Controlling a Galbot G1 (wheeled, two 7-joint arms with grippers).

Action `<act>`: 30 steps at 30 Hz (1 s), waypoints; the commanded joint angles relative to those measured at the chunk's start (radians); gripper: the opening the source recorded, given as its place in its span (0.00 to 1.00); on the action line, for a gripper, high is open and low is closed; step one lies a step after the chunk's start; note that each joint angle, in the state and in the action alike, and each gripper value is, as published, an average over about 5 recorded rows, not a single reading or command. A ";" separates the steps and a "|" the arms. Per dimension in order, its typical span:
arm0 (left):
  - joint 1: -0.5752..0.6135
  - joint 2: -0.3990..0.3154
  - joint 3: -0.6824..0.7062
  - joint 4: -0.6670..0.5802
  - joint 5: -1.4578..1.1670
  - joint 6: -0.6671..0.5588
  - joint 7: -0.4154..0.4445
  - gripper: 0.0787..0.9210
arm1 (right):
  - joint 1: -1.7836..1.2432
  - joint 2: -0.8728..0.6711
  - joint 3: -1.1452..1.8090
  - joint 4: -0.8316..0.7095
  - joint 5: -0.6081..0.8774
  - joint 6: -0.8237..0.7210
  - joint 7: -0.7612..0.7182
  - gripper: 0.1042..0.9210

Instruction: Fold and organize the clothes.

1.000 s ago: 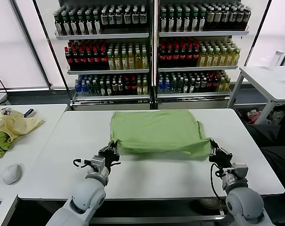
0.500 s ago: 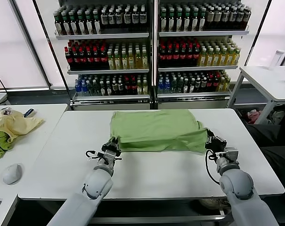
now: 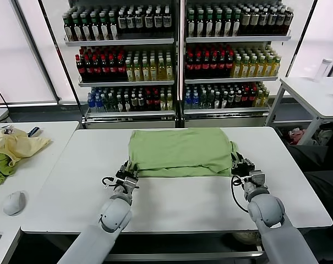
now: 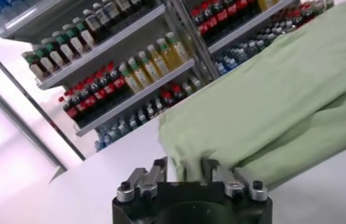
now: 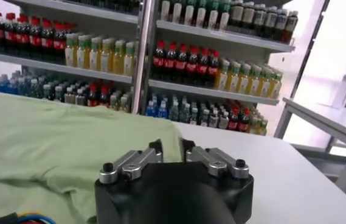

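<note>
The light green shirt point(image 3: 180, 152) lies on the white table point(image 3: 177, 201), its far edge folded over toward the near side; its printed front is hidden. My left gripper point(image 3: 127, 171) is opening at the shirt's near left corner. My right gripper point(image 3: 237, 165) is opening at the near right corner. In the left wrist view the cloth point(image 4: 270, 103) runs between the fingers point(image 4: 156, 170). In the right wrist view the cloth point(image 5: 57, 143) shows between the fingers point(image 5: 155, 150).
A pale yellow garment point(image 3: 17, 144) and a darker green cloth point(image 3: 0, 170) lie on the left side table with a grey mouse point(image 3: 14, 202). Shelves of bottles point(image 3: 177, 55) stand behind the table. Another white table point(image 3: 315, 93) is at the right.
Both grippers have moved away from me across the table, carrying the shirt's folded-over edge with them. The folded layer now lies flatter and farther back.
</note>
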 commanded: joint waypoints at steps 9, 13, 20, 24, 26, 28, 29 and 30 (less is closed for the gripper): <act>-0.028 0.046 -0.017 -0.008 -0.372 0.031 0.011 0.86 | -0.045 0.011 0.033 -0.018 0.152 -0.144 0.072 0.82; -0.054 0.046 -0.001 0.018 -0.414 0.047 0.018 0.88 | -0.001 0.022 0.011 -0.048 0.202 -0.178 0.090 0.86; -0.064 0.054 0.022 0.032 -0.471 0.055 0.015 0.81 | 0.031 0.027 -0.013 -0.084 0.221 -0.176 0.095 0.67; -0.063 0.061 0.038 0.031 -0.493 0.055 0.010 0.67 | 0.039 0.027 -0.020 -0.094 0.216 -0.170 0.087 0.54; -0.062 0.065 0.042 0.029 -0.512 0.055 0.009 0.60 | 0.043 0.026 -0.022 -0.101 0.215 -0.166 0.084 0.46; -0.063 0.068 0.045 0.029 -0.534 0.056 0.010 0.54 | 0.044 0.024 -0.022 -0.105 0.213 -0.162 0.080 0.39; -0.064 0.069 0.046 0.030 -0.546 0.056 0.011 0.50 | 0.044 0.023 -0.022 -0.105 0.212 -0.161 0.078 0.36; -0.066 0.069 0.047 0.032 -0.557 0.056 0.012 0.47 | 0.043 0.022 -0.022 -0.103 0.211 -0.159 0.076 0.33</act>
